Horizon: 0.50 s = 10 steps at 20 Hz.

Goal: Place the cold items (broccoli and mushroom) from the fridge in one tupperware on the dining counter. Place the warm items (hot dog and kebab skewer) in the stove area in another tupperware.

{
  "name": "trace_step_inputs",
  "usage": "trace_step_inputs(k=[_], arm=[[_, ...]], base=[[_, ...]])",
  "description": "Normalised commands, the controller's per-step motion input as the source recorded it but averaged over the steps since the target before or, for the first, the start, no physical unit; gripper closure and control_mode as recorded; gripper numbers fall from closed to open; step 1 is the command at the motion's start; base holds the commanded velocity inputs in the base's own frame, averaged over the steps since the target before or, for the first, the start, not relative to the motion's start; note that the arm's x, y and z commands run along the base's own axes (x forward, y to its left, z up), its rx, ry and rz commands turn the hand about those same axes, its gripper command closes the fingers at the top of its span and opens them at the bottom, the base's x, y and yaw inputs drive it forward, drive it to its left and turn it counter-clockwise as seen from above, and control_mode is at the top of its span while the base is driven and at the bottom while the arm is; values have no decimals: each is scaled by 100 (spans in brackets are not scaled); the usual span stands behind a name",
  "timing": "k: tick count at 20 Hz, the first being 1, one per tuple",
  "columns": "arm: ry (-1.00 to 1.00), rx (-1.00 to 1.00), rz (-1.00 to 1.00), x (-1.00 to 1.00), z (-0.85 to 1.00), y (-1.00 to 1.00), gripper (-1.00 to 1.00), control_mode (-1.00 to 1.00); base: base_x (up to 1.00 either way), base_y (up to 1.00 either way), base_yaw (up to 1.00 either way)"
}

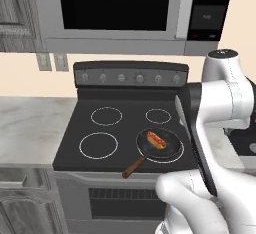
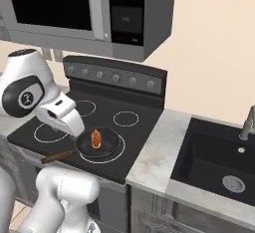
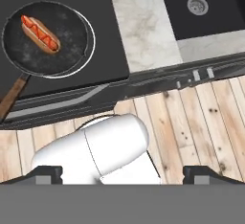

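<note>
A simulated kitchen with a black stove (image 1: 125, 128) under a microwave. A hot dog (image 1: 156, 139) lies in a dark frying pan (image 1: 159, 145) on the front right burner. The gripper (image 3: 122, 175), fingers spread wide and empty, hangs over the floor before the stove; in the hand view the hot dog sits far up and left, lying diagonally.

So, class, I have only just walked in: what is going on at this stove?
The white arm is parked in front of the stove with its hand open and holding nothing. In the hand view it hangs above the wooden floor just off the stove's front edge. The hot dog lies in the black frying pan on the front right burner, untouched. The pan's wooden handle points out toward the robot. A dark sink sits to the right of the stove.
</note>
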Motion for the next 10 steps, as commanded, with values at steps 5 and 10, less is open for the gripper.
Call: trace_step_inputs(k=[5,10], arm=[[0,0,53,35,-58,-3,-100,-100],[0,0,52,43,-52,4,-100,-100]], base=[[0,0,0],[0,0,0]])
